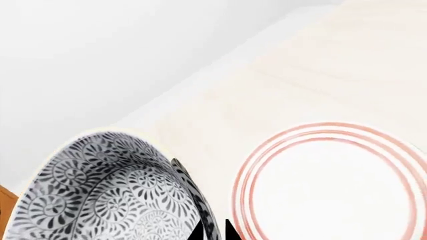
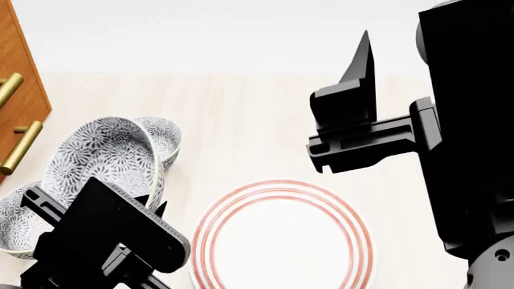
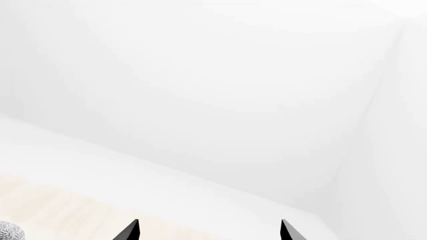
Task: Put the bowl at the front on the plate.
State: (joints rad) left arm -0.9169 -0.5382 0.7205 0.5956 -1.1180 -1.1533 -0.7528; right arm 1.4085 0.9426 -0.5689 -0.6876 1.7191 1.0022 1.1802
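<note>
The small round white ceramic bowl with grey-blue floral pattern [image 2: 100, 159], tilted and lifted clear of the pale wooden bench [image 2: 265, 120], has its rim pinched by the left fingers [image 1: 213, 231], so the carry is underway; next, swing it over the large white red-ringed plate [image 2: 283, 238] just beside those fingers, while the right fingers [image 3: 137, 231] hang spread and empty.

Both arms are matte black and blocky, each end effector [image 2: 156, 212] bearing thin, pointed wedge-shaped fingers [image 2: 360, 60].
</note>
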